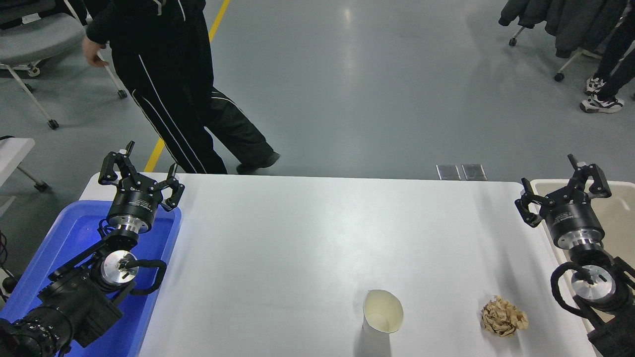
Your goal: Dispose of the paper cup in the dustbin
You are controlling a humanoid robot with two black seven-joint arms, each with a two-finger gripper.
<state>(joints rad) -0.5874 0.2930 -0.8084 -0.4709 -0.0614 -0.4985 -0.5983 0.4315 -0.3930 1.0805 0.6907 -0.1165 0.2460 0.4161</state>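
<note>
- Both jaws are open and hold nothing: left gripper [140, 174], right gripper [564, 185].
- Cup [381, 312] stands near, waiting for pickup.
- Bin [616, 218] sits right.

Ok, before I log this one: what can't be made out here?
- Dustbin, head view: cut off by the right edge and partly covered by the right gripper; its contents can't be seen.
- Paper cup: its base lies out of sight below the rim.
- Person: cropped by the top edge.
</note>
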